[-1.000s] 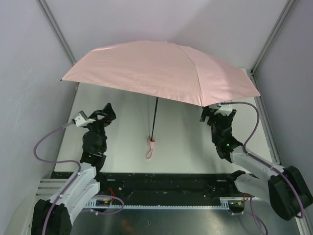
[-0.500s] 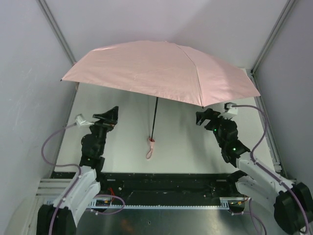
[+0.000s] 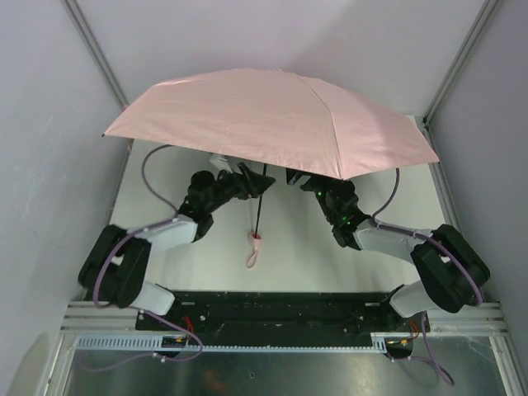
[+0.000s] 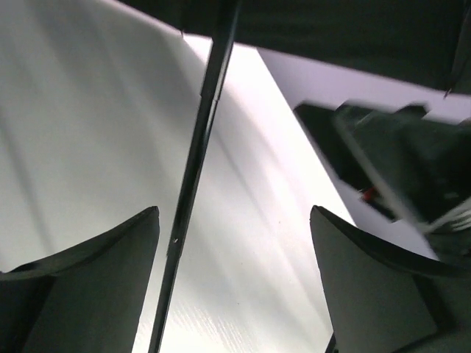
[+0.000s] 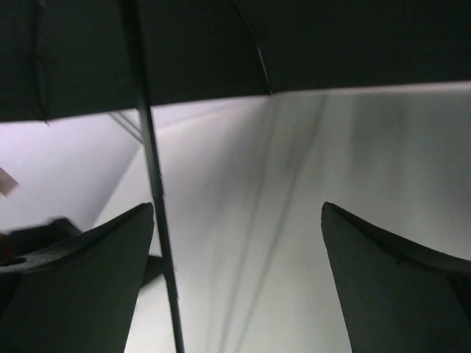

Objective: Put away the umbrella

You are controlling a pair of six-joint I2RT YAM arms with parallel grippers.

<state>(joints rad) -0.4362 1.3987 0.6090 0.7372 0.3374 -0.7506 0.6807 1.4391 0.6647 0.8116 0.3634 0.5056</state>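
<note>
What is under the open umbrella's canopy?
Below the canopy you can see the black shaft, pink handle and strap. The left gripper and right gripper are beside the shaft, both open. The canopy hides the shaft's top and part of the table.

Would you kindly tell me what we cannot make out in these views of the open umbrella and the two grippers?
- Top external: the canopy hides the shaft's upper end. The left gripper and right gripper sit in its shadow, fingertips indistinct.
- Both wrist views: the handle and strap lie beyond the bottom edge.
- Left wrist: whether the left gripper's finger touches the shaft is unclear.
- Right wrist: the same doubt for the right gripper.
</note>
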